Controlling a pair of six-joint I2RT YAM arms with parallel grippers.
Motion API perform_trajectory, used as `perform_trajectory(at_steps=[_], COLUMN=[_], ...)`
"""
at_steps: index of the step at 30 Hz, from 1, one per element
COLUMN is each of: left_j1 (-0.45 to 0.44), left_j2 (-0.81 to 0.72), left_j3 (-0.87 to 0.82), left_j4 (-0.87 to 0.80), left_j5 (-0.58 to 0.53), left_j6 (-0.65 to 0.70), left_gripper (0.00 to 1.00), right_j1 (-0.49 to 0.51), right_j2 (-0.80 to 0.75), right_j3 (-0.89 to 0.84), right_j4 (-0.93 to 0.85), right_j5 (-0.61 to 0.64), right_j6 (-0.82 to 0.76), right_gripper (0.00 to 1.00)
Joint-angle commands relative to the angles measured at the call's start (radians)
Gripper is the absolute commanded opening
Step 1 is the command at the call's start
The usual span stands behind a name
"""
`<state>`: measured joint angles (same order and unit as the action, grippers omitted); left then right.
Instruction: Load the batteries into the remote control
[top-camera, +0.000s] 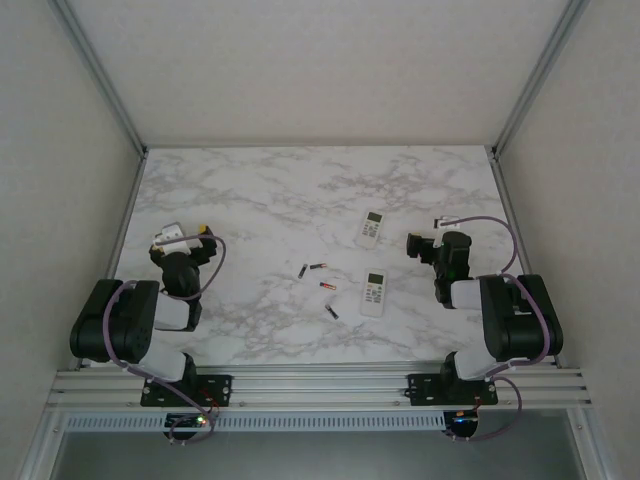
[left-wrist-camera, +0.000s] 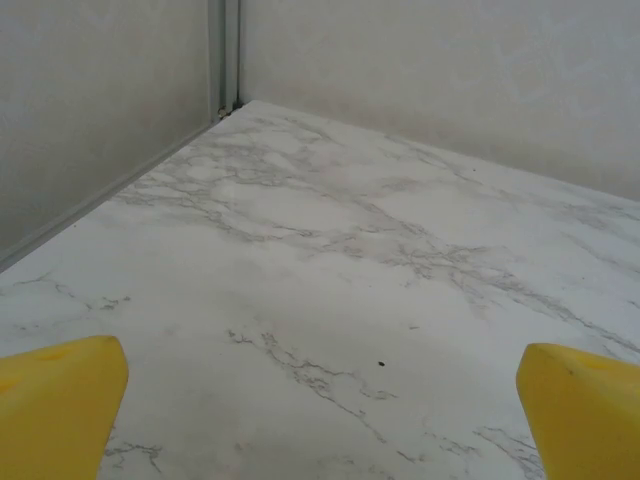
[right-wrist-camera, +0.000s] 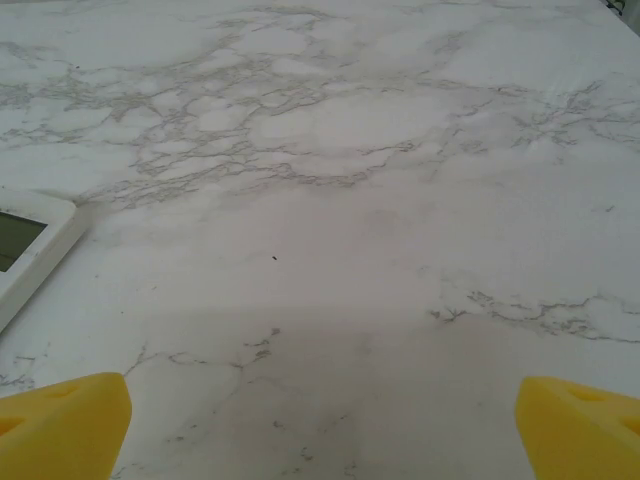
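Left hand (left-wrist-camera: 320, 420) and right hand (right-wrist-camera: 320, 425), both spread open, flank the batteries (top-camera: 327, 286) mid-table (top-camera: 250, 200).

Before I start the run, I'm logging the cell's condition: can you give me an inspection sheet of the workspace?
Surface: marble-pattern table, no spills seen.
Job's things: far remote and near remote face up, apart; four batteries loose beside the near remote.
Clutter: nothing seen.
Grippers: left gripper and right gripper open, empty.
Cables: left cable and right cable, purple, looped along the arms.
Surroundings: white walls, aluminium frame.
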<state>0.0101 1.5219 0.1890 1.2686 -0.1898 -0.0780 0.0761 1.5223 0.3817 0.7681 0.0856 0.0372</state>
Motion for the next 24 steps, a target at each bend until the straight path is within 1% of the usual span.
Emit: perform_trajectory(at_steps=[1,19,22,24], left_j1=[0.01,0.011,0.011,0.011], left_j2=[0.015,0.014,0.015,0.015], left_j3=[0.021,0.022,0.021,0.021], left_j4=[0.052,0.051,0.051,0.052], left_j5=[0.013,0.016,0.016,0.016], left_j6=[0.006,0.003,0.004,0.005], left_gripper=[1.0,1.0,1.0,1.0], right_j1=[-0.006,-0.006,-0.006,-0.006], right_j2=[0.013,0.013,-0.013,-0.056], right_j3=[0.016,0.017,0.042,0.09], right_j4=[0.044,0.046,-0.031,-0.121], right_j5=[0.022,0.017,0.026,0.069], right_j6=[-0.01,-0.012,-0.008,0.009], right_gripper=[0.99,0.99,0.99,0.99])
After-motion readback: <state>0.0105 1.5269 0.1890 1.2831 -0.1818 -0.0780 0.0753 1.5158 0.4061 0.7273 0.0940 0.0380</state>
